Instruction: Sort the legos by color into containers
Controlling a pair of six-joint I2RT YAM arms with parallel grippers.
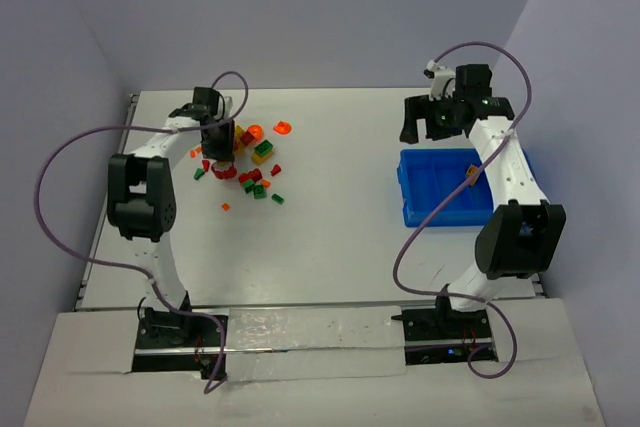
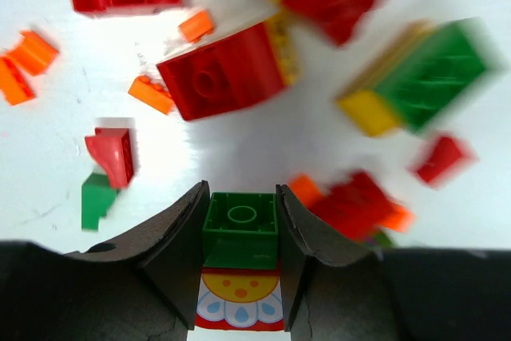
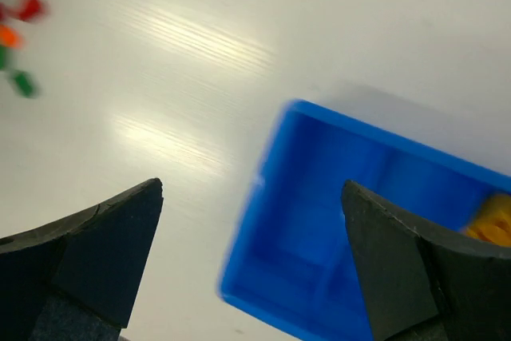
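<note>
- My left pincer is down in the scatter of small plastic bricks on the left side of the white table, well apart from the bin.
- Its two black fingers press against both sides of a small green plastic brick with one round stud on top. I have it clamped.
- Just below that brick, between the same fingers, sits a red-edged piece printed with a yellow and white flower shape.
- Ahead of the fingertips lies a large red brick, with a green block on a yellow base to its right and small orange and red bits all around.
- My right pincer hangs wide open with nothing between its fingers.
- It hovers at the far-left corner of the shallow bright-blue plastic bin, which sits on the table's right side.
- Something yellow-orange lies inside the bin at the edge of my right wrist view, too blurred to name.
</note>
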